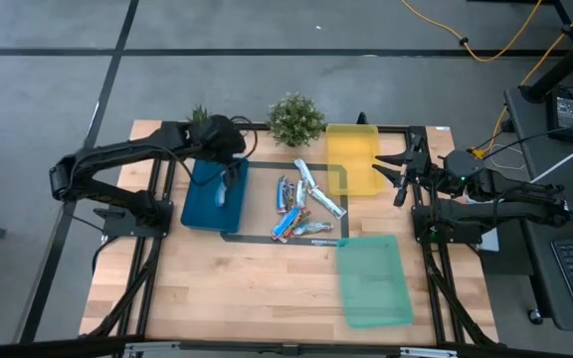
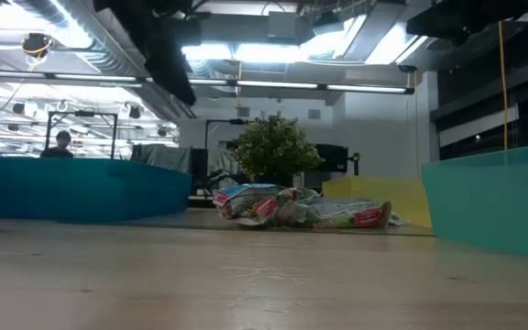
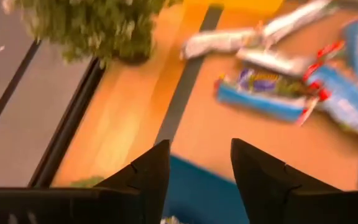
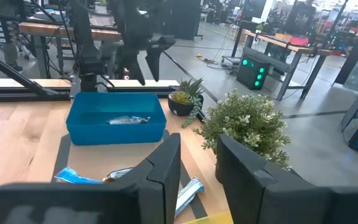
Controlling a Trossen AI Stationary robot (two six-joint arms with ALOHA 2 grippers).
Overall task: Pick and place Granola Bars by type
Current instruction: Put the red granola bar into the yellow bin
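Several foil-wrapped granola bars (image 1: 301, 204), blue, silvery-white and blue with red, lie in a loose pile on the table's middle; they also show in the low view (image 2: 291, 206) and the left wrist view (image 3: 272, 93). One bar (image 4: 128, 121) lies flat in the blue tray (image 1: 207, 204). My left gripper (image 1: 231, 171) hovers open and empty above the blue tray's far right part; its fingers (image 3: 148, 171) stand over the tray's rim. My right gripper (image 1: 400, 177) waits open and empty by the yellow tray's (image 1: 353, 159) right side.
A green tray (image 1: 374, 280) lies at the near right. A bushy potted plant (image 1: 296, 117) and a smaller one (image 1: 200, 114) stand at the far edge. A black tape rectangle frames the bar pile. Bare wood lies along the near side.
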